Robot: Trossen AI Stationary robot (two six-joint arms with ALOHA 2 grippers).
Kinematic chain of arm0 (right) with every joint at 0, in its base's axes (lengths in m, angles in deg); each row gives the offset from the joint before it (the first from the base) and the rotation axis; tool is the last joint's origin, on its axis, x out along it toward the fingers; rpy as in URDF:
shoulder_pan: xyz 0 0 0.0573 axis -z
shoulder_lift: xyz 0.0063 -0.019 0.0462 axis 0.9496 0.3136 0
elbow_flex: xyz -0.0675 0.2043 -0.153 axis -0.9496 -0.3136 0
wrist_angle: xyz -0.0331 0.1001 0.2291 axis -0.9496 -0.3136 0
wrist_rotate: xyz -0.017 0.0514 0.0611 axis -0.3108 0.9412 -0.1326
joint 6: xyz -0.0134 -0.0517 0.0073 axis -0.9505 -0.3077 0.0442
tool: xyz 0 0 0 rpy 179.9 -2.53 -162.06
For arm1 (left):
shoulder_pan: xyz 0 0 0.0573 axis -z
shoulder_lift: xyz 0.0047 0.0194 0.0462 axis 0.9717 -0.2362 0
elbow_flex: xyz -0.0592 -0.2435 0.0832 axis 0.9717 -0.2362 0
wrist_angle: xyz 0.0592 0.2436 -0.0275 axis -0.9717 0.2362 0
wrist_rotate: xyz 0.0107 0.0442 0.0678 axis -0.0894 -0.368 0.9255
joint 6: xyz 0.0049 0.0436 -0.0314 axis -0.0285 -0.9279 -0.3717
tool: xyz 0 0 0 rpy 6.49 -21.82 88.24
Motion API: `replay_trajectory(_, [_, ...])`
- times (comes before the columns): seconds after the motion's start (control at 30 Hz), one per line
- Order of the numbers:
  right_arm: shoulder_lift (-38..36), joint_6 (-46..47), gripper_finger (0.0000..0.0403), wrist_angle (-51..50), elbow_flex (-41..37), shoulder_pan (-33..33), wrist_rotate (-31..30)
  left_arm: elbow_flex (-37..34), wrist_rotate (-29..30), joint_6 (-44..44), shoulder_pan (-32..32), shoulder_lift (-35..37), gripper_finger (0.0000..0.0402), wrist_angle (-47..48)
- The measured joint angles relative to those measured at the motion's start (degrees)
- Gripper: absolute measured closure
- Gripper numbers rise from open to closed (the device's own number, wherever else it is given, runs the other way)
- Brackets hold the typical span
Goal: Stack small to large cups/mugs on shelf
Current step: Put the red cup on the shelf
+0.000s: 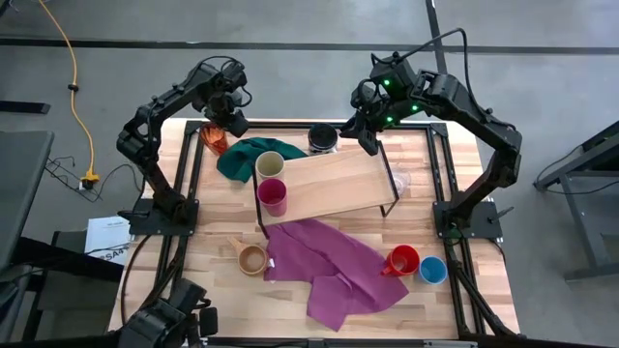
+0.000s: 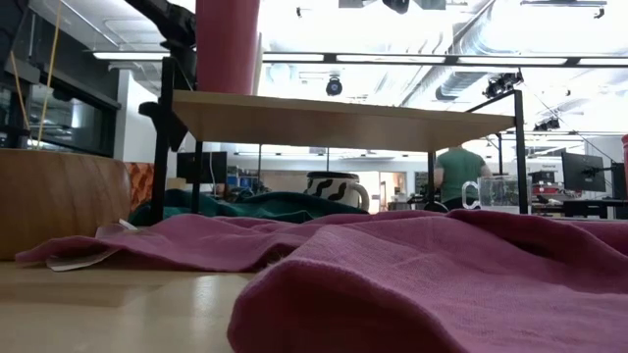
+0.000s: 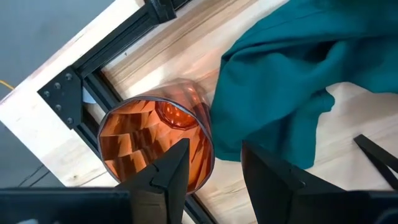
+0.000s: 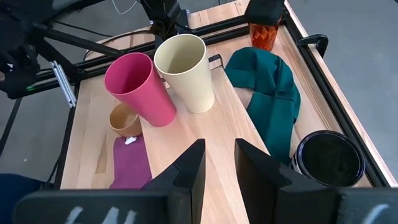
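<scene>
- left gripper (image 3: 211,171) jaws apart, above translucent red cup (image 3: 155,140) beside green cloth (image 3: 292,74)
- right gripper (image 4: 217,162) jaws apart, empty, above shelf (image 4: 199,140)

Magenta cup (image 4: 135,87), cream cup (image 4: 185,70), teal cloth (image 4: 267,93), purple cloth (image 1: 334,268).

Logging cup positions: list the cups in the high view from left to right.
translucent red cup → tan wooden cup → cream cup → magenta cup → striped mug → red mug → blue cup
</scene>
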Motion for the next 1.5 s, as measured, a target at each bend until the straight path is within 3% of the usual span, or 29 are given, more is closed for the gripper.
replay_trajectory(0.53, [0.00, -1.42, 0.0324, 0.07, 0.00, 0.00, 0.01, 0.00, 0.40, 3.20, -0.07, -0.85, 0.0273, -1.20])
replay_trajectory(0.97, [-0.09, -4.94, 0.0324, -4.17, 0.00, 0.01, 3.51, -0.02, -1.29, 5.35, -0.02, -0.83, 0.0344, 0.85])
replay_trajectory(1.5, [-1.96, -7.08, 0.0324, -5.05, 0.00, 0.06, 4.01, -0.55, 0.23, 7.50, 0.42, -1.66, 0.0314, 1.71])
